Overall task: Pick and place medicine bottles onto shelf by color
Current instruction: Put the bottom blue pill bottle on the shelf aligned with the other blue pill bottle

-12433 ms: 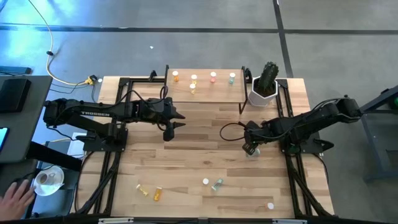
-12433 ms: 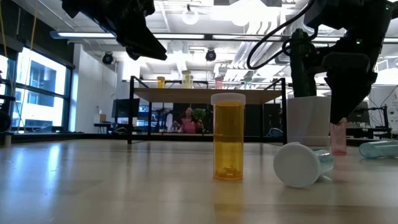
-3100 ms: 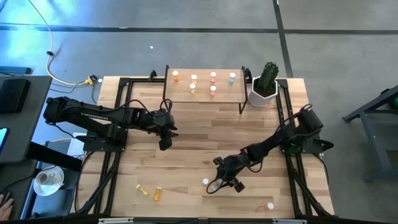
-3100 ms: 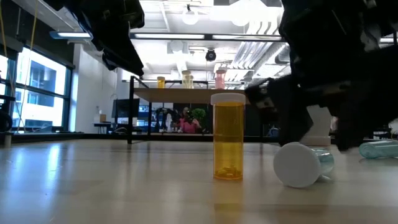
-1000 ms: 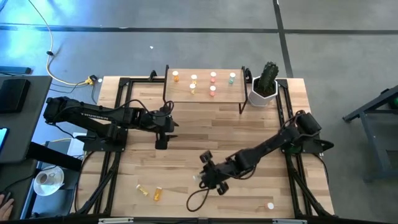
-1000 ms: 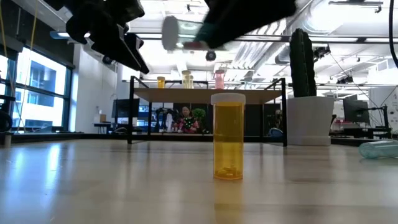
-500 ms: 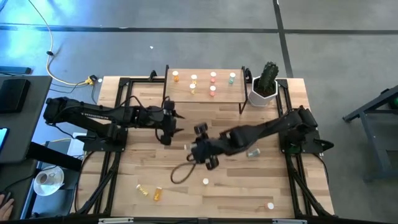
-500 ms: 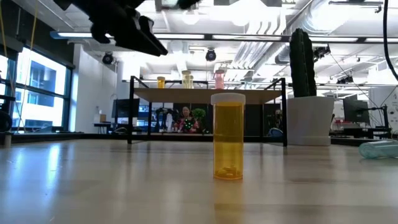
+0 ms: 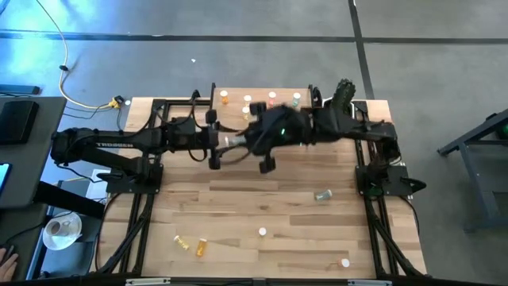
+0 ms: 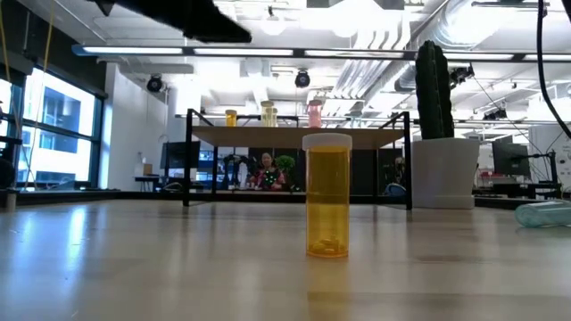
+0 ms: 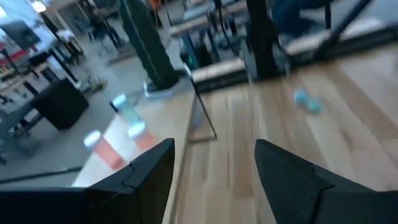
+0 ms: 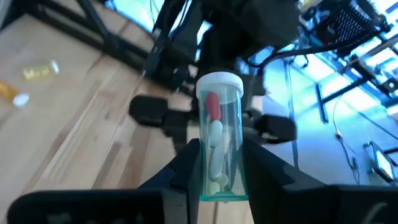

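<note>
the right pincer has swung up from the desk toward the shelf. it squeezes a clear green bottle, tipped well over, to stand with its color. the left pincer waits open beside the shelf.

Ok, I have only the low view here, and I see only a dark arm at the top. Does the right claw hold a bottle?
Observer: Yes. The right claw is shut on a clear greenish bottle with a white cap and pills inside.
Operator: And where is the left claw?
Observer: The left claw is open, in front of the shelf, facing the right one.
Operator: Is anything lying near my orange bottle?
Observer: No. A yellow bottle lies on its side just beside another orange bottle, at the front left of the table.
</note>
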Robot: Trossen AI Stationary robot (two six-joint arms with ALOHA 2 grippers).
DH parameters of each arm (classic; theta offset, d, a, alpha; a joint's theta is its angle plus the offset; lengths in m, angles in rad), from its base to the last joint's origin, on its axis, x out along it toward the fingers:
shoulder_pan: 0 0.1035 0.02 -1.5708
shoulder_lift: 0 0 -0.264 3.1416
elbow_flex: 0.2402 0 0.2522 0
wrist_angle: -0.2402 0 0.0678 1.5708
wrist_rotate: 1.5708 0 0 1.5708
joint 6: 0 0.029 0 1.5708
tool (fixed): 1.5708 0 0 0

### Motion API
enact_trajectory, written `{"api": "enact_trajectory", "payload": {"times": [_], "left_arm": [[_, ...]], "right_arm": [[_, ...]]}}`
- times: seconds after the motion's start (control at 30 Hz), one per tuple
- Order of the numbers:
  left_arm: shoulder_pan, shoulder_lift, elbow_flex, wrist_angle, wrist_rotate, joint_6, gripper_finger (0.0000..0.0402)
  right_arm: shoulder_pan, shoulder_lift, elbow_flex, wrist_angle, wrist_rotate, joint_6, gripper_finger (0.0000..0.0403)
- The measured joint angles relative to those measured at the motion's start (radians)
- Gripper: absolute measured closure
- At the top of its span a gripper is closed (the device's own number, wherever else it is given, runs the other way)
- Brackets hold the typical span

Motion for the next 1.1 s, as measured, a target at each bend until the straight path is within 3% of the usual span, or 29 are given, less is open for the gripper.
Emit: {"api": "enact_trajectory", "payload": {"times": [0.37,0.73,1.1], "left_arm": [[0.046,0.006,0.0,0.374,0.17,-0.032,0.019],[0.047,0.153,0.001,0.764,0.308,-0.051,0.019],[0.045,0.32,0.001,1.153,0.381,-0.029,0.019]], "right_arm": [[-0.115,-0.058,0.06,0.038,-0.171,-0.051,0.0322],[-0.175,-0.098,0.06,-0.027,-0.421,-0.017,0.0322],[-0.188,-0.098,0.059,-0.048,-0.451,0.014,0.0322]]}}
